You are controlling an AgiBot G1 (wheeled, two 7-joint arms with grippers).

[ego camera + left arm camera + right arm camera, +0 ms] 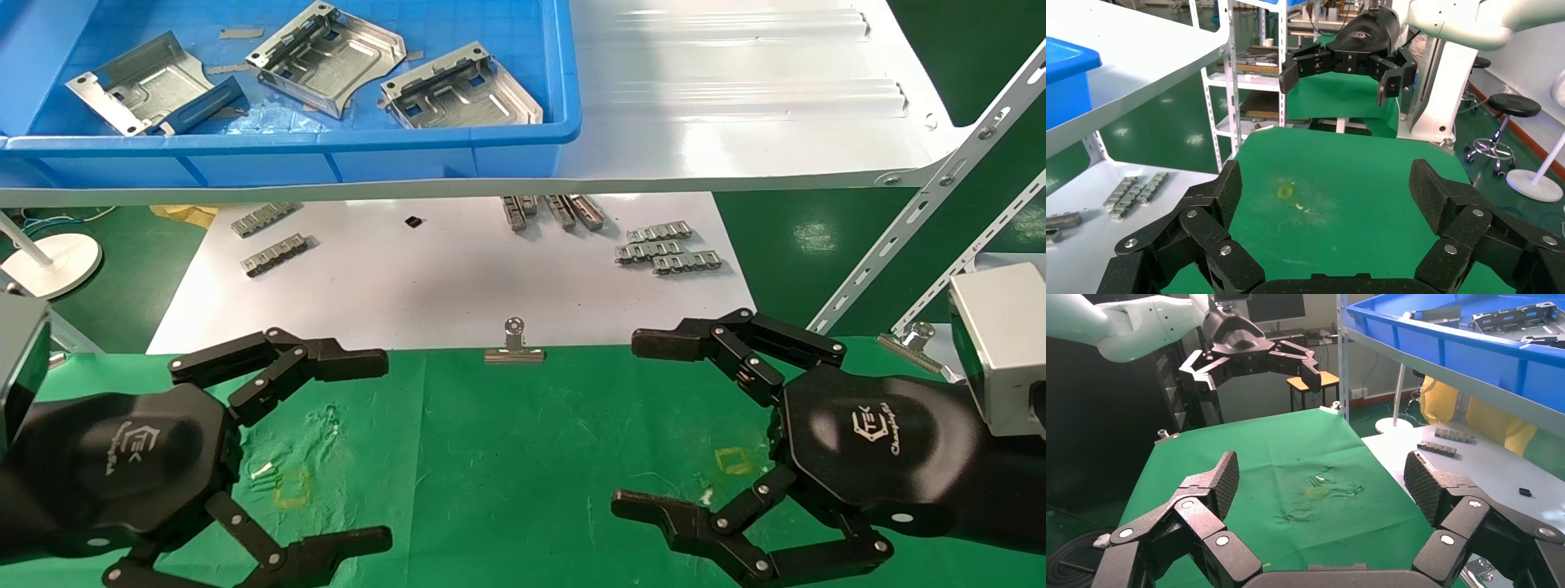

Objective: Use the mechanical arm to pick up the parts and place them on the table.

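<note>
The left gripper (pixel 327 445) is wide open and empty, high over the green table (pixel 507 457). The parts (pixel 323 53) lie in the blue bin (pixel 564 98) on the shelf, ahead of it and higher, on the left side. So the left arm is nearer than the right gripper (pixel 637 425), also open. The nearest plate (pixel 151 86) lies diagonally.

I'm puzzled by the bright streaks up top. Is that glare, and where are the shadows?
Head view: yes, lamp glare streaks the white shelf; the shelf shades the white board along its far edge. Left wrist view: pale reflections dot the green floor. Right wrist view: the background behind the left gripper is dark; the green cloth is evenly lit.
</note>
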